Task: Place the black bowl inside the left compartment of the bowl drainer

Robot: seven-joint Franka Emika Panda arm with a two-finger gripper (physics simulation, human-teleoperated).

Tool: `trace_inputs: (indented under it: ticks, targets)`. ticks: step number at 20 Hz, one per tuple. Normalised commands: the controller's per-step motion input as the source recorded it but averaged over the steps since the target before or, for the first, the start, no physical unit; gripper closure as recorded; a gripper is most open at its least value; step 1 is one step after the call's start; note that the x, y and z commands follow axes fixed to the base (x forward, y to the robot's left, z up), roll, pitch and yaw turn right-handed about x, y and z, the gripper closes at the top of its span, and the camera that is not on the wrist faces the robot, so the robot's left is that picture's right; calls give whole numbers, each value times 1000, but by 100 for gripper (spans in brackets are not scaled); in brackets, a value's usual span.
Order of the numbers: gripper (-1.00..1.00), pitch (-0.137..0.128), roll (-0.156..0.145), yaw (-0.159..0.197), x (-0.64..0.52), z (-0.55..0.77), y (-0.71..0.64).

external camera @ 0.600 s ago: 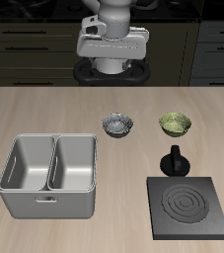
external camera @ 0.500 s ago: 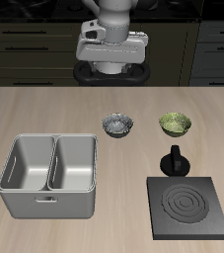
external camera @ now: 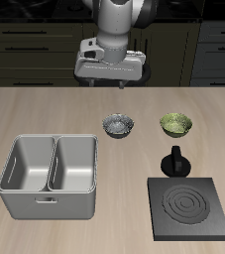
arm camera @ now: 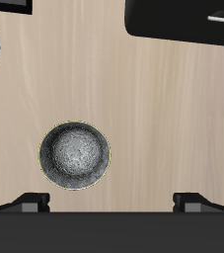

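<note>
Bowl: the black bowl [external camera: 118, 125] is sitting upright on the table [external camera: 45, 109], mouth facing up, below the pincer and toward the table's front edge from it, not yet gripped.
Bowl axis: being round, it is showing no long axis; its only axis is running straight up through the speckled inside [arm camera: 74, 154], so any approach angle around the rim should serve equally.
Pincer: the gripper [external camera: 108, 83] is hanging high above the table with its fingers pointing down; the two fingertips [arm camera: 30, 203] are showing set wide apart and nothing is lying between them.
Step in hand, as judged: the reach toward the bowl is under way; the grasp is not yet made.
Doing it well: the pincer is needing to be centred over one rim wall, one finger inside and one outside, then lowered straight, since a thin rim is likely slipping if pinched off-centre.
Drainer: the bowl drainer [external camera: 47, 177] is standing well apart from the pincer, nearer the front edge, both compartments empty.
Others: a yellow-green bowl [external camera: 175, 123] is lying beside the black one; a black stove plate [external camera: 189, 209] is lying nearer the front edge.
</note>
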Motion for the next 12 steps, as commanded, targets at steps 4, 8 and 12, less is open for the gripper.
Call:
trace_inputs:
  ticks: [4,8,12]
  targets:
    - [-100,65,-1,-35,25,-401,-41]
    - [-100,59,3,-25,-5,-395,21]
    - [-100,21,-3,-1,0,-170,6]
